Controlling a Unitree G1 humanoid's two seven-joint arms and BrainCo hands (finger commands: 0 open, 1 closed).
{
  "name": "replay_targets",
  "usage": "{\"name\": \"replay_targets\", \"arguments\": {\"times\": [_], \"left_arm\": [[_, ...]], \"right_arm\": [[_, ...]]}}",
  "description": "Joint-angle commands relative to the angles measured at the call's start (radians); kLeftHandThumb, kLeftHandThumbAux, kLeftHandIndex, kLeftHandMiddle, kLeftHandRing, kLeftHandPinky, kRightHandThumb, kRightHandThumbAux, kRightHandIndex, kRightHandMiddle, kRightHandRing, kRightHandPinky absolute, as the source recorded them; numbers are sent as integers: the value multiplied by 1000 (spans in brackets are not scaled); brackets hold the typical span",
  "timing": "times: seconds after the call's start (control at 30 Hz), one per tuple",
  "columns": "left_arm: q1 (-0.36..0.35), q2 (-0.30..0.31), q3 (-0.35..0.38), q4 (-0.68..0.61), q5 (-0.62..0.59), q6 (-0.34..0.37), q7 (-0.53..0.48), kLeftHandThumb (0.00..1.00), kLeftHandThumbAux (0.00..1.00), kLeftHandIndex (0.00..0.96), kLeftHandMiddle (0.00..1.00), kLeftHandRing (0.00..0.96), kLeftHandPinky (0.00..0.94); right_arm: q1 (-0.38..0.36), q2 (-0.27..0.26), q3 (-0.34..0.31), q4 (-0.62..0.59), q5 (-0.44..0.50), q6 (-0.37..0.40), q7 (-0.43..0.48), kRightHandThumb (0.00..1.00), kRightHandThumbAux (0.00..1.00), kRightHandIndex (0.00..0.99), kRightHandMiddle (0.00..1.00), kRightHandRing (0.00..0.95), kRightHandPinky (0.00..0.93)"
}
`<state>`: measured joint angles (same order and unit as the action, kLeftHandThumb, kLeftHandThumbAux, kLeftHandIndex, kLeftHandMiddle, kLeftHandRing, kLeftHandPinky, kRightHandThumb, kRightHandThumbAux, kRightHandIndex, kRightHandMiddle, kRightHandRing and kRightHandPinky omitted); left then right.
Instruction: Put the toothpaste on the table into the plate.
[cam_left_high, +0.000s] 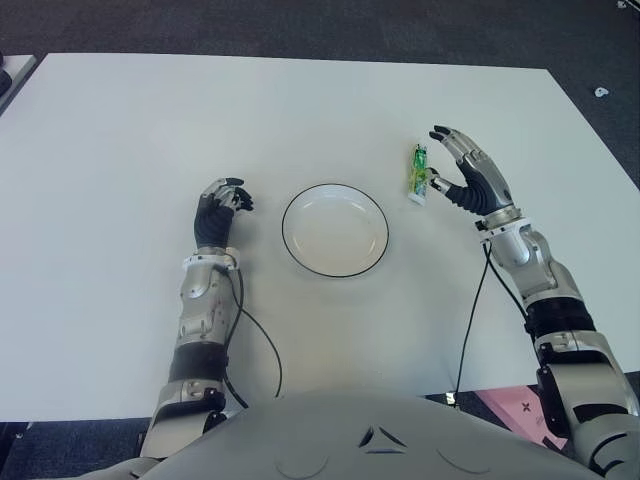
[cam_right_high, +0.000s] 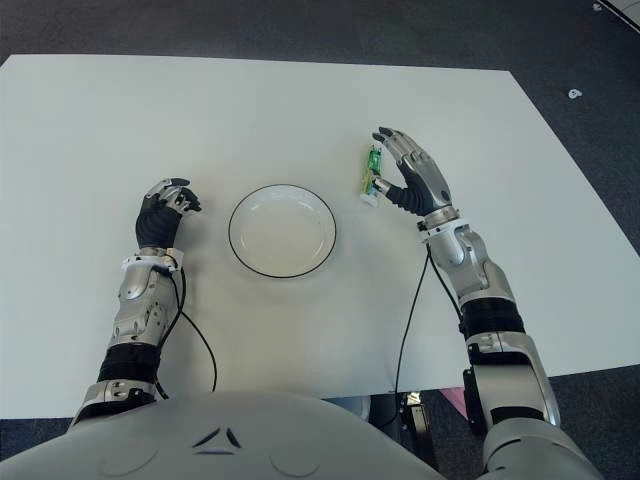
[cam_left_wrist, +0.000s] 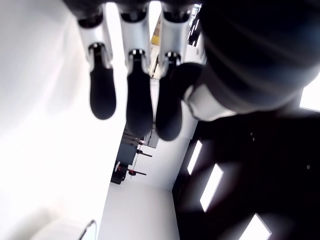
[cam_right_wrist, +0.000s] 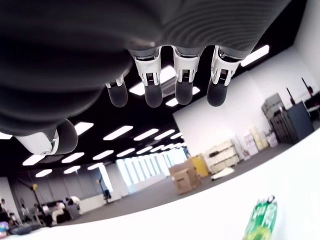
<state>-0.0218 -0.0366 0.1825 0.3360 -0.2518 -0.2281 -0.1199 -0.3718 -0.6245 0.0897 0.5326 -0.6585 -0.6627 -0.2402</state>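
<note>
Toothpaste: lies flat on the desk, between the plate and the right robot hand, just beside its thumb.
Right robot hand: fingers spread, holding nothing.
Left robot hand: left of the plate, fingers curled, empty.
Room: wide bare desk toward the far edge.
Look: small green tube, white cap toward the near edge.

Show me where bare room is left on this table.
Free: the table's whole far half, beyond both hands, and its near strip before the plate. Crowded: right of the plate, where the open right hand flanks the toothpaste. Left hand sits left of the plate.
</note>
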Motion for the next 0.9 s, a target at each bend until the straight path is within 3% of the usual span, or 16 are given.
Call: {"name": "replay_targets", "arguments": {"times": [0.03, 0.23, 0.6, 0.9], "left_arm": [[84, -21, -4, 94, 14, 91, 30, 714, 716, 434, 589, 571, 538], [93, -36, -4, 76, 5, 88, 34, 714, 717, 434, 587, 568, 534], [97, -34, -4, 75, 5, 87, 25, 714, 716, 434, 589, 576, 546], [106, -30, -5, 71, 10, 79, 25, 714, 715, 434, 587, 571, 545]], "right_arm": [[-75, -59, 63, 66, -114, -3, -68, 604, 287, 0, 0, 0, 0], [-189, -117, 170, 187, -243, -41, -171, 607, 285, 0, 0, 0, 0], [-368, -148, 391, 384, -447, -69, -424, 616, 317, 0, 0, 0, 0], [-548, -116, 665, 614, -694, 39, -693, 607, 318, 0, 0, 0, 0]]}}
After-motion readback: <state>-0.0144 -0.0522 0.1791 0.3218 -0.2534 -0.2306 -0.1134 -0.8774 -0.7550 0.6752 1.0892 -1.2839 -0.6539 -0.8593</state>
